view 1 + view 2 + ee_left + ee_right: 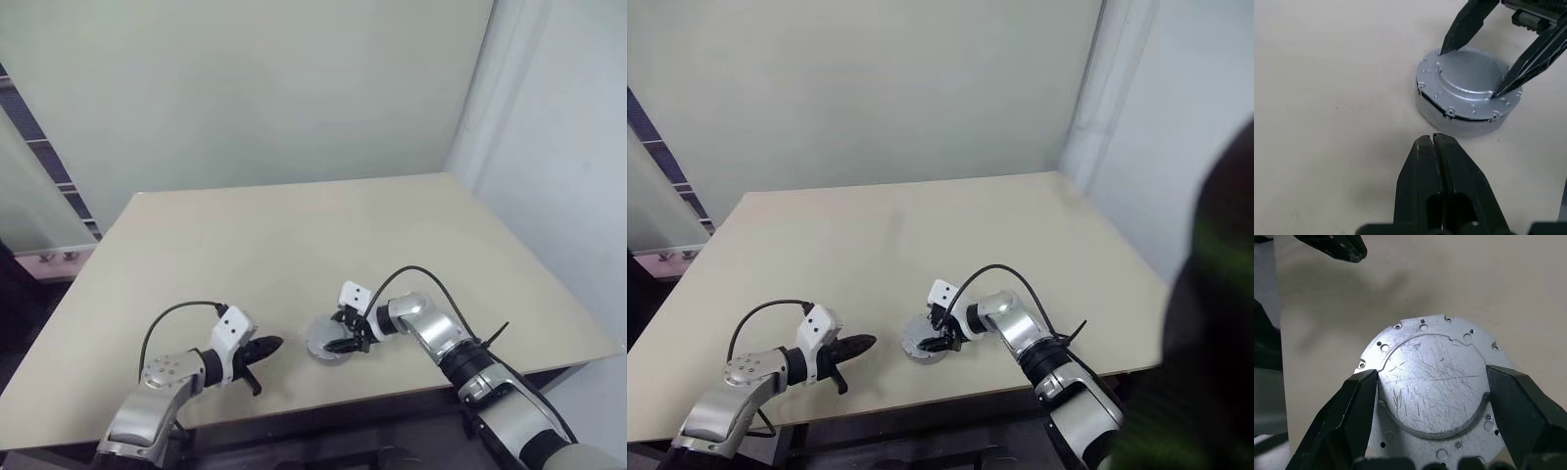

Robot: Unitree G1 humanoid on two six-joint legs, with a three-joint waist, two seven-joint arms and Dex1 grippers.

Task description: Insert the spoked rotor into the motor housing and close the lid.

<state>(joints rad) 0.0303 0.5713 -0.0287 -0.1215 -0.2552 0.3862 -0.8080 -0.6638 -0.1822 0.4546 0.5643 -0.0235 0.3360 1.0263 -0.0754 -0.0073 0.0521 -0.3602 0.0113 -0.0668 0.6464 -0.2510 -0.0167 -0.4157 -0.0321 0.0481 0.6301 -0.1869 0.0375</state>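
Note:
The motor housing (321, 349) is a round silvery metal drum near the table's front edge. Its flanged top has small holes and a raised, scratched disc (1435, 396). My right gripper (345, 333) reaches over it from the right. One finger (1359, 406) presses one edge of the raised disc and the other presses the opposite edge. My left gripper (274, 344) lies shut and empty a short way to the housing's left, pointing at it without touching. The spoked rotor and the lid are out of view.
The beige table (294, 235) stretches wide behind and to both sides. Its front edge runs just below both grippers. A pale wall stands behind it, with a corner at the right.

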